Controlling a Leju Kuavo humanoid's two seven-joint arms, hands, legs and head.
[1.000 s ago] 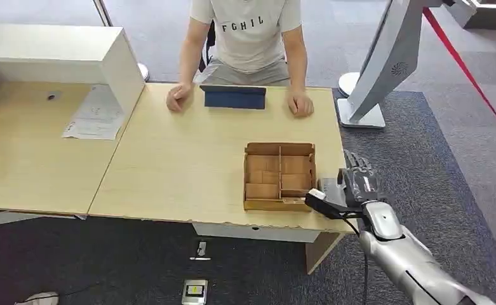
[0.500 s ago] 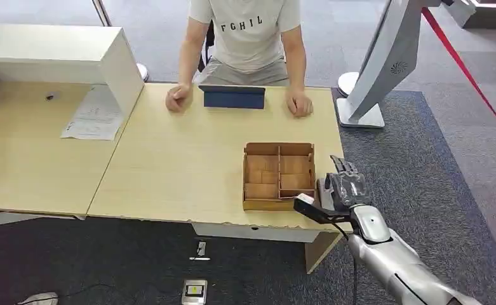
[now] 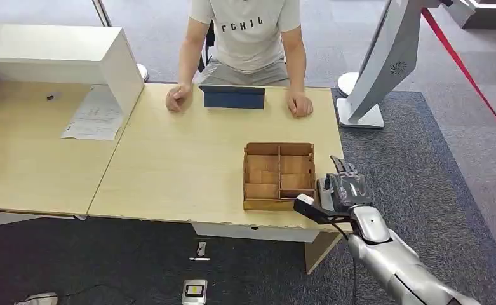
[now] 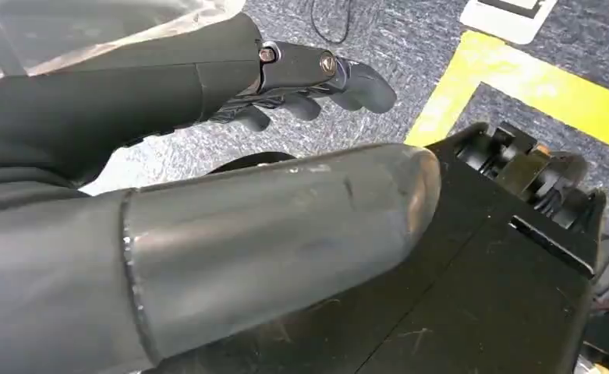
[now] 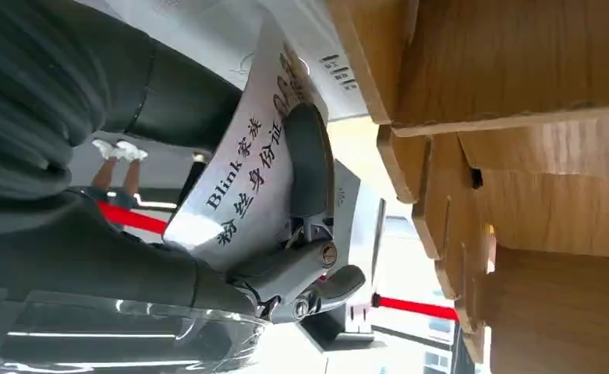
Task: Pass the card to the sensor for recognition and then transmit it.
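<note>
My right hand hovers at the table's near right corner, just beside the wooden divided box. It pinches a pale card printed with "Blink" and Chinese characters, the thumb pressed on its face. From the head view the card appears as a thin grey-white sliver against the palm. The dark blue sensor stands at the far edge of the table, between a seated person's hands. My left hand hangs over the floor, holding nothing, fingers apart from the thumb.
A person sits across the table with both hands resting on it. A white cabinet and loose papers occupy the left desk. A grey stand rises at the right, with a red barrier strap behind it.
My right hand has moved left and slightly nearer with the card, closing in on the box's right side. In the last half second it has barely shifted.
</note>
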